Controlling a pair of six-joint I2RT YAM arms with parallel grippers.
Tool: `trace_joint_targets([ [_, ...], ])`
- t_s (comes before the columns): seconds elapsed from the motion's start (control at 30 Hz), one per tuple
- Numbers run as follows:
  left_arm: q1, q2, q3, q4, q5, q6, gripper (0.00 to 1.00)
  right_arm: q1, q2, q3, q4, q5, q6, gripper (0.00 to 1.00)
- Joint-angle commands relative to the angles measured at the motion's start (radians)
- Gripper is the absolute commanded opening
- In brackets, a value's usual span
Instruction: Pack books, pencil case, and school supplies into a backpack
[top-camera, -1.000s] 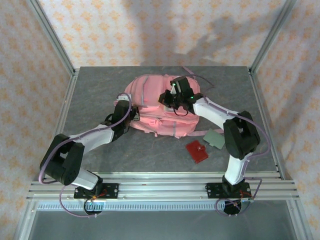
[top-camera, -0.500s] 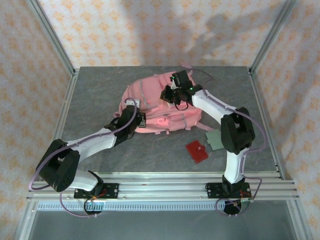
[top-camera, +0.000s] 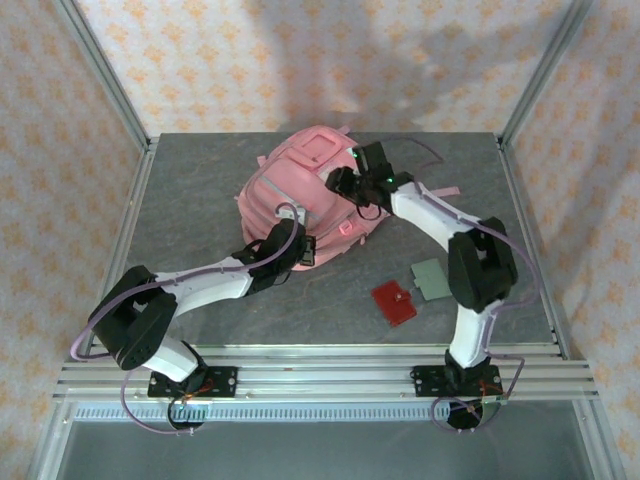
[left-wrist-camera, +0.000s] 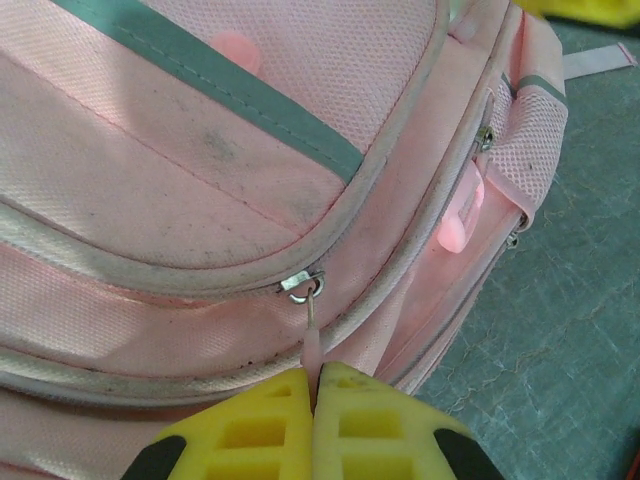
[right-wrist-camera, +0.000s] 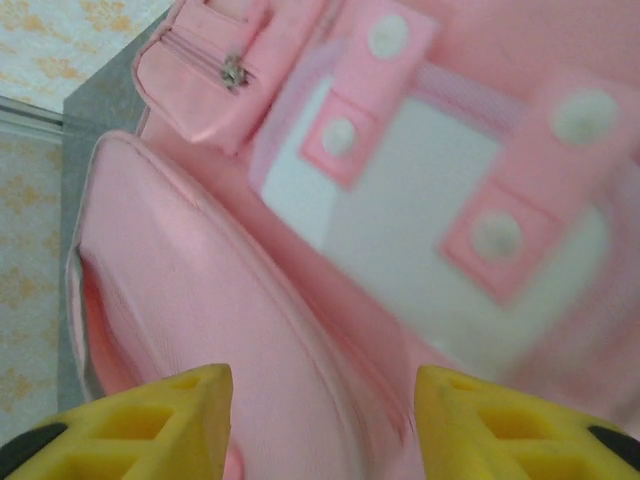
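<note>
From the top external camera, the pink backpack (top-camera: 305, 190) lies on the grey worktop (top-camera: 195, 195), towards its far side and about midway between left and right. Its pale stripes face up, and a pink strap (top-camera: 440, 190) trails off to its right. The left gripper (top-camera: 303, 243) is at the backpack's near edge, its arm stretched low across the worktop from the near left. The right gripper (top-camera: 343, 186) is over the backpack's right side, and its arm reaches in from the near right. From this height you cannot tell how either gripper's jaws stand. A red square pad (top-camera: 394, 302) and a grey-green square card (top-camera: 432, 278) lie flat on the worktop, near and to the right of the backpack. They sit just beside each other and apart from it, the card the farther of the two.

The left wrist camera shows the left gripper's yellow fingers (left-wrist-camera: 250, 430) pressed together on a thin pink zipper pull (left-wrist-camera: 312, 345). The pull hangs from a metal slider (left-wrist-camera: 302, 286) on a curved zip line of the backpack. A grey-green stripe (left-wrist-camera: 250, 100) crosses the panel above, and bare worktop lies to the right.

The right wrist camera shows the right gripper's yellow fingers (right-wrist-camera: 130, 420) spread wide, with nothing pinched between them. Pink backpack fabric lies beneath them. Ahead is the light blue-and-white patch (right-wrist-camera: 400, 230), blurred, framed by pink tabs with pale round studs. A small zipped pocket (right-wrist-camera: 200, 70) sits at the upper left.
</note>
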Motion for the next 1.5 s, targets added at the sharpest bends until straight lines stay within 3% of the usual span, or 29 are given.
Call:
trace_joint_targets([
  [0.0,-0.008,0.007,0.026,0.009,0.024,-0.001,0.0,0.012,-0.102,-0.093,0.097,-0.014,0.068,0.5],
  [0.2,-0.008,-0.008,0.009,0.025,0.019,-0.012,0.0,0.059,-0.117,-0.198,0.184,-0.07,0.121,0.51],
  [0.53,-0.01,-0.019,-0.004,0.026,0.01,-0.02,0.0,0.094,0.021,-0.115,0.184,-0.105,0.153,0.48],
  [0.63,-0.01,-0.022,-0.007,0.025,-0.009,-0.024,0.0,0.094,0.039,-0.112,0.193,-0.104,0.159,0.33],
  [0.7,-0.01,-0.02,-0.006,0.007,-0.042,-0.033,0.0,0.092,0.045,-0.116,0.202,-0.1,0.156,0.08],
  [0.73,-0.01,-0.019,-0.007,-0.005,-0.061,-0.035,0.0,0.092,0.046,-0.117,0.2,-0.098,0.155,0.0],
  [0.87,0.017,-0.024,-0.009,-0.071,-0.125,-0.047,0.0,0.084,0.023,-0.13,0.202,-0.082,0.146,0.0],
  [1.23,0.212,-0.094,-0.039,-0.179,-0.181,-0.036,0.0,0.046,-0.045,-0.187,0.236,-0.079,0.137,0.0],
  [1.37,0.22,-0.065,-0.006,-0.204,-0.205,-0.021,0.0,0.045,-0.047,-0.181,0.238,-0.083,0.128,0.0],
  [1.47,0.217,-0.045,0.012,-0.212,-0.158,-0.014,0.0,0.035,-0.045,-0.158,0.218,-0.086,0.105,0.0],
])
